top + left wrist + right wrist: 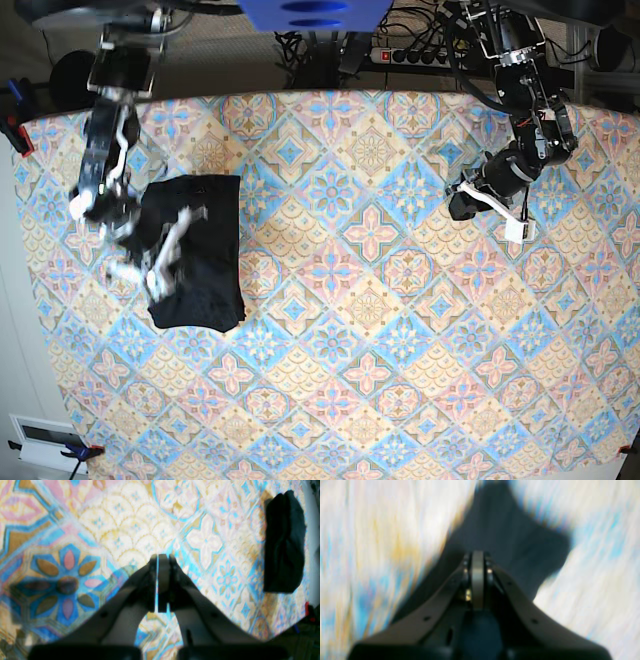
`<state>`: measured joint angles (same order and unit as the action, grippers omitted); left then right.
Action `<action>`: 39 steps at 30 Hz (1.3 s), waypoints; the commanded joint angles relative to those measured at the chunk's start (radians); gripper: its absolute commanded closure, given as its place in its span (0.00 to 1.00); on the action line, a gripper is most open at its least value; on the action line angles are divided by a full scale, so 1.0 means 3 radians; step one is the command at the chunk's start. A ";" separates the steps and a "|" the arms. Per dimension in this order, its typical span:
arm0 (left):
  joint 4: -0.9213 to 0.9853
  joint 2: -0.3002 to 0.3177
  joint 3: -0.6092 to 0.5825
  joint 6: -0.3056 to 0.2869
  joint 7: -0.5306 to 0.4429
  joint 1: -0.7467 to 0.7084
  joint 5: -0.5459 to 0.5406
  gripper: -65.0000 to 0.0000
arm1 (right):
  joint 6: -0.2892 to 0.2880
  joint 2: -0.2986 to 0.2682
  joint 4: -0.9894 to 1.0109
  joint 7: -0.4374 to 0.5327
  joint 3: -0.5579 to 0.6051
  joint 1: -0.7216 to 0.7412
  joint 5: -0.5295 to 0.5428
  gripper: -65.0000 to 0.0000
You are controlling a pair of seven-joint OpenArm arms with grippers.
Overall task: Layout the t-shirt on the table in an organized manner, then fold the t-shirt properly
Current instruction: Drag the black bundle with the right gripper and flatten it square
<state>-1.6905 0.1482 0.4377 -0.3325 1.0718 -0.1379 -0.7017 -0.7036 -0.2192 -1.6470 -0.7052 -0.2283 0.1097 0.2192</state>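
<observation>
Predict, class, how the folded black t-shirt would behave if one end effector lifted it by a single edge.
The t-shirt would probably droop and unfold, since its thin fabric shows soft creases in the left wrist view. It looks light for its size, lying flat on the table. Pushed, it would likely bunch rather than slide as one piece.

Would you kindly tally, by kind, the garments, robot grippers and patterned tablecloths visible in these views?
Black t-shirt, folded: 1
Grippers: 2, the left gripper and the right gripper, both shut and holding nothing
Patterned cloth on the table: 1
Total: 4
</observation>
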 commanded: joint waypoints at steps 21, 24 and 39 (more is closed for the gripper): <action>-0.0341 0.0025 0.0006 -0.0009 -0.0056 -0.0065 -0.0062 1.00 | 0.0018 0.0247 0.2403 0.1049 0.0237 0.0895 0.0029 1.00; -0.0341 0.0025 0.0006 -0.0009 -0.0056 -0.0065 -0.0062 1.00 | 0.0018 0.0247 0.2557 0.1294 0.0416 0.0895 0.0029 1.00; -0.0413 0.0040 0.0006 -0.0025 -0.0051 -0.0162 -0.0067 1.00 | 0.0018 0.0217 0.0859 0.1136 0.0493 0.0435 0.0049 1.00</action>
<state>-1.7939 0.1505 0.4374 -0.3340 1.0706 -0.1932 -0.7048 -0.6949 -0.1474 -1.3750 -0.4023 -0.0765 0.2131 0.2100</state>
